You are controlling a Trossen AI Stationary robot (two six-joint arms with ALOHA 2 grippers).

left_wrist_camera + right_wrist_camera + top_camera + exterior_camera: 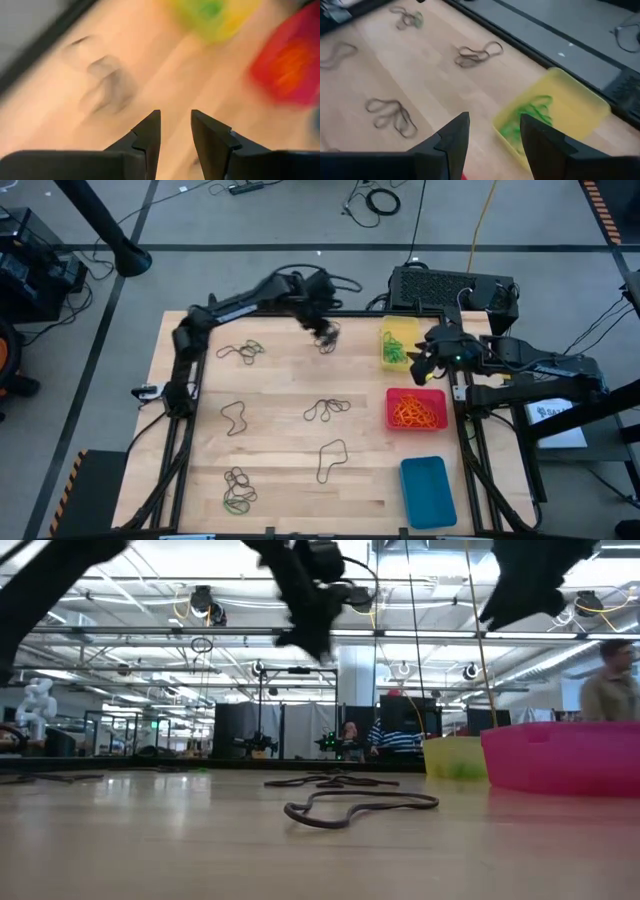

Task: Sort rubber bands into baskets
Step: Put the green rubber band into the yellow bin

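A pale wooden table (280,430) carries loose dark rubber bands (327,409) scattered to the left of the red basket (416,409), which is filled with orange bands. Beyond it the yellow basket (398,342) holds green bands; nearer the front edge sits the blue basket (428,490). The left gripper (325,332) hangs left of the yellow basket, jaws spread and gripping nothing. The right gripper (420,363) hovers beside the yellow basket, jaws parted, nothing between them.

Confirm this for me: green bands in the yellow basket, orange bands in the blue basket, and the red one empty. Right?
Not quite. The orange bands lie in the red basket, and the blue basket is the empty one, as the high view shows. The green bands are indeed in the yellow basket.
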